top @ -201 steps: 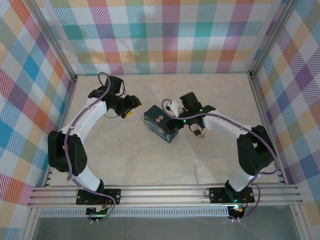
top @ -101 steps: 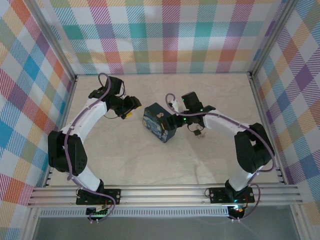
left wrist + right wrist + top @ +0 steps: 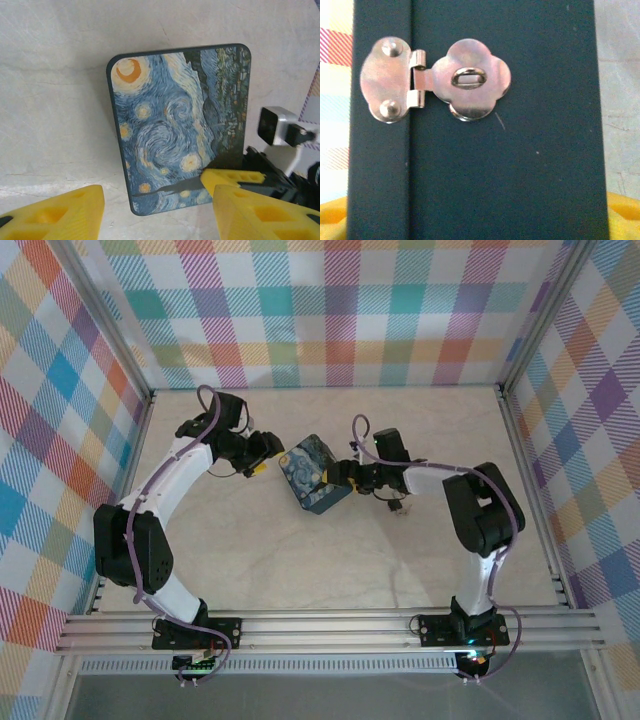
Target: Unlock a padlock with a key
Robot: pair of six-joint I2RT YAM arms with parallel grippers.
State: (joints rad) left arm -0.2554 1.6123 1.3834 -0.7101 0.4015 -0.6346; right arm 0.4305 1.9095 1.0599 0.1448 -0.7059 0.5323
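Note:
The blue swirly-painted box (image 3: pixel 312 472) stands tipped on edge at mid-table, its painted lid (image 3: pixel 180 130) facing my left gripper. My right gripper (image 3: pixel 342 476) is opening around the box across lid and base; yellow fingertips (image 3: pixel 625 220) flank its dark side (image 3: pixel 495 165). A silver hasp (image 3: pixel 470 80) lies closed over its staple there. My left gripper (image 3: pixel 268 452) hangs open just left of the box, nothing between its fingers (image 3: pixel 55 215). A tiny dark thing, seemingly the padlock (image 3: pixel 396 506), lies on the table under my right forearm. The key is too small to make out.
The pale marble-look table (image 3: pixel 300 560) is boxed in by plaid walls (image 3: pixel 60 440) on three sides. A metal rail (image 3: pixel 320 625) runs along the near edge. Open tabletop lies in front of the box and behind both arms.
My right gripper has turned the box, so the painted lid now faces left. The box also shifted slightly back. My left arm stayed put.

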